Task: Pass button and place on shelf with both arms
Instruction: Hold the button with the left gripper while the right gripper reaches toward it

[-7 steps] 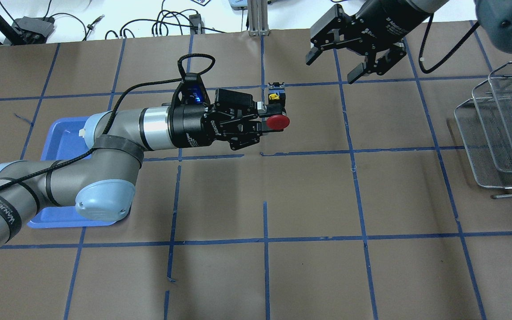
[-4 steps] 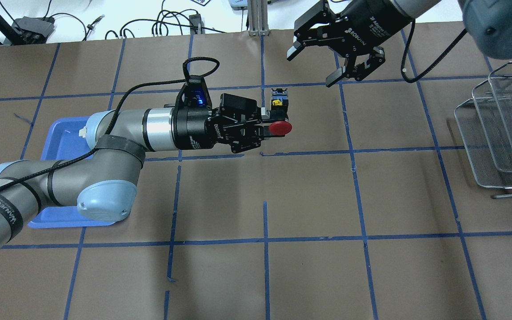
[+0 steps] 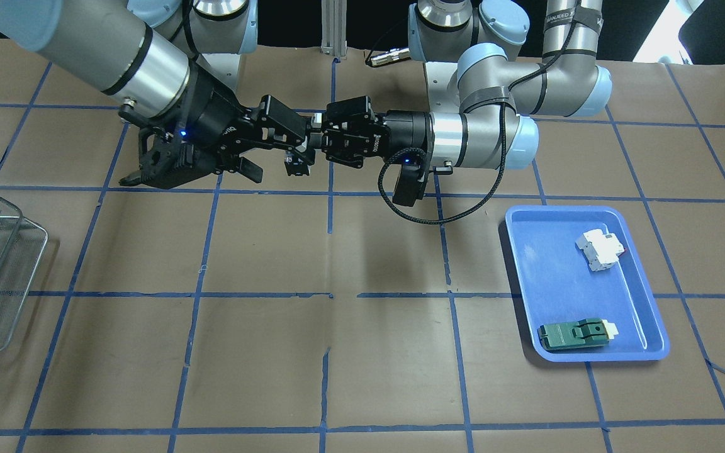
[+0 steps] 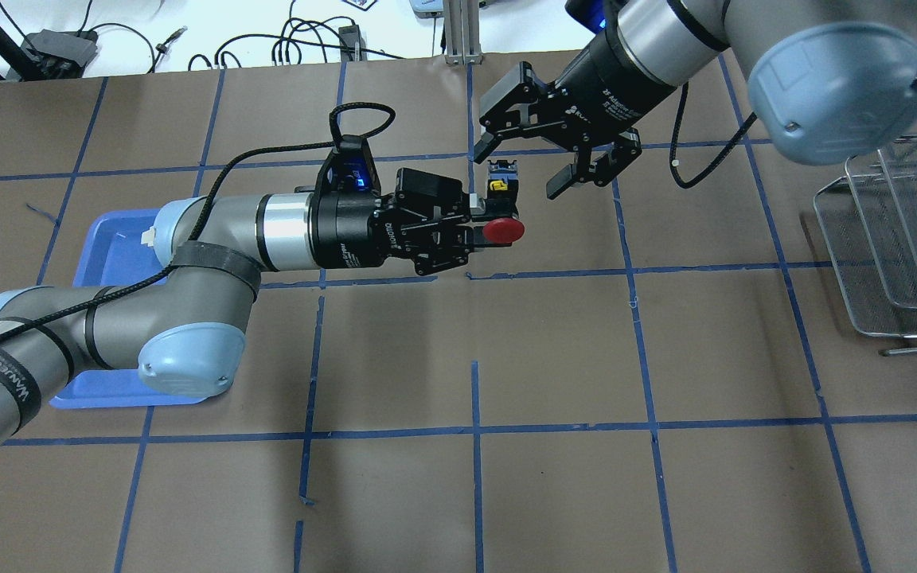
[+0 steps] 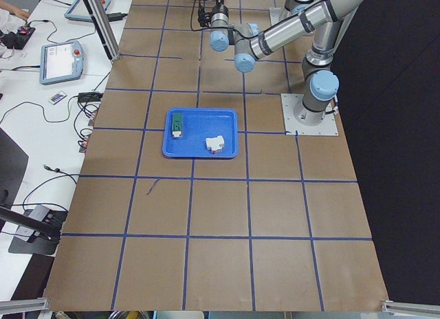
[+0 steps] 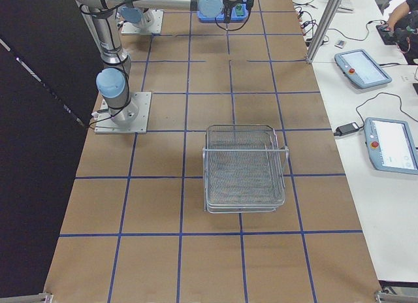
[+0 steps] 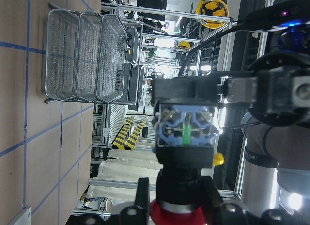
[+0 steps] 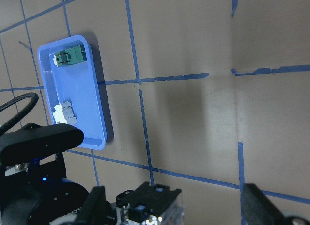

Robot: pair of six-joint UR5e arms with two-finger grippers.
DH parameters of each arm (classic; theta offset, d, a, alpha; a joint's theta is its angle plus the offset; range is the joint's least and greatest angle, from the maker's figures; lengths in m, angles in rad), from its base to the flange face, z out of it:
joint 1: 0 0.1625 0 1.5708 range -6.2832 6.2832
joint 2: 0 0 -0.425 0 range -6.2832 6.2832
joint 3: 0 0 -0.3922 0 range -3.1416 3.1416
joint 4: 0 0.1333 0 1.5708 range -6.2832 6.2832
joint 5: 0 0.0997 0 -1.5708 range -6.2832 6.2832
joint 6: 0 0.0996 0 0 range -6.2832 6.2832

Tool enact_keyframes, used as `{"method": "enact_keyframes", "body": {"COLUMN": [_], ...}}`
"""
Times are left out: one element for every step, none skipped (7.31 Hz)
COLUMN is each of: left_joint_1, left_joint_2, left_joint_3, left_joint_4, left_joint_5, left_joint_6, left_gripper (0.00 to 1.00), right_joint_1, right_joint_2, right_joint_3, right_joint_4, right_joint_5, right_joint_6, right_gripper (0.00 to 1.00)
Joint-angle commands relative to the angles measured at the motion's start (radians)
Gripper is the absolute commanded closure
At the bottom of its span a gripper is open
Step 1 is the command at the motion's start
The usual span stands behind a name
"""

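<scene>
Change: we're seeing the right end effector [image 4: 518, 169] swinging in. Half a second ago it was well apart from the button [image 4: 501, 219]; now its spread fingers are bracketing the button's far end.
Button: hanging above mid tabletop [image 4: 586, 358], red cap facing the robot.
Left end effector [image 4: 478, 225]: clenched on the button just behind the cap.
Right end effector: released, fingers wide; we're not seeing contact yet.
Meaning: we're judging the handover imminent.
Shelf [image 4: 896, 239]: waiting well apart, at the robot's right.
</scene>
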Motion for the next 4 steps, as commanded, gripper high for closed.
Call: {"method": "enact_keyframes", "body": {"left_joint_1": [0.0,0.0,0.0,0.001], "left_joint_2": [0.002,0.002,0.0,-0.001], "left_joint_3": [0.0,0.0,0.0,0.0], "left_joint_4": [0.0,0.0,0.0,0.0], "left_joint_5": [0.0,0.0,0.0,0.0], "left_joint_6": [0.0,0.0,0.0,0.001], "left_gripper": [1.0,1.0,1.0,1.0], "right_joint_1": [0.002,0.002,0.002,0.004], "right_joint_2": [-0.005,-0.003,-0.005,-0.008], "right_joint_3": [0.007,0.001,0.003,0.003], "right_joint_4": [-0.014,-0.011,-0.007,-0.002], "right_joint_5": [-0.008,0.002,0.009,0.007], "right_joint_6": [0.005,0.007,0.016,0.028], "right_gripper": [0.27,0.44,0.43,0.43]}}
